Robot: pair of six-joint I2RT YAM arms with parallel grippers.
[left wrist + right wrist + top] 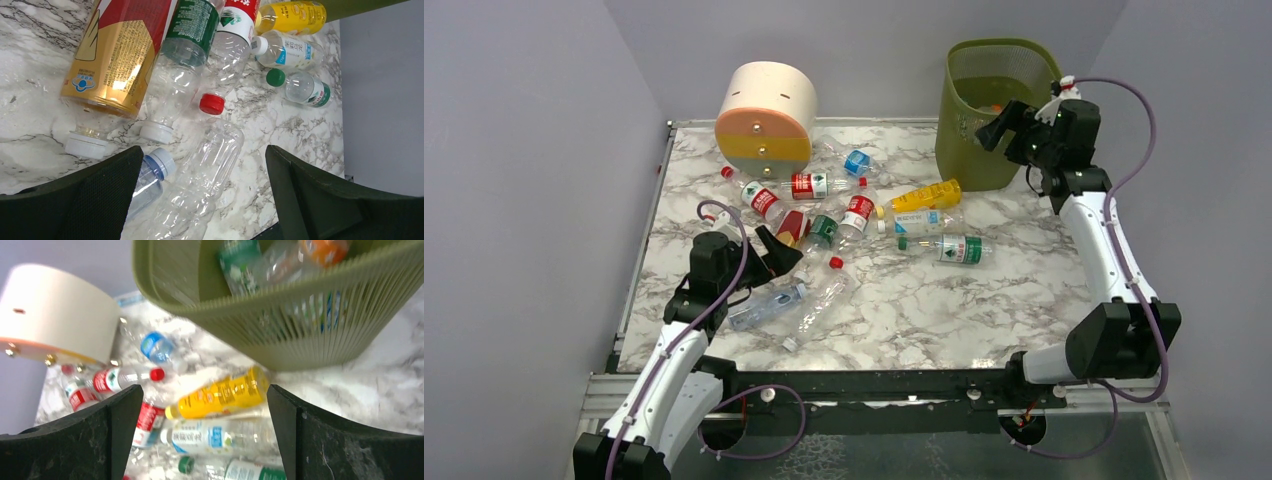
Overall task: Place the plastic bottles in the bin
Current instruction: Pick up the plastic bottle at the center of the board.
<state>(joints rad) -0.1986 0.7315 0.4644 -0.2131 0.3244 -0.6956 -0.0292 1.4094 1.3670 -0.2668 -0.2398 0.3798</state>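
The right end effector [994, 128] hangs at the right side of the rim of the olive-green bin [969, 160], which stands at the far right corner of the marbled surface [944, 310]. Its jaws are spread wide and grip nothing. The right wrist view shows a few bottles already lying inside the bin, among them a green-labelled bottle [237, 262] and an orange one [325, 250]. Most of the plastic bottles [809, 185] lie scattered on their sides across the middle of the surface, between the round cream and orange drawer box [767, 115] at the far left and the bin. A yellow bottle [926, 195] lies nearest the bin's foot, and a clear one with a white-and-blue label [949, 248] lies just in front of it. The left end effector [774, 250] hovers low at the near left edge of the pile, its jaws also wide apart and empty. Between its fingers [100, 195], the left wrist view shows a clear bottle beside a pale-capped bottle [150, 175].
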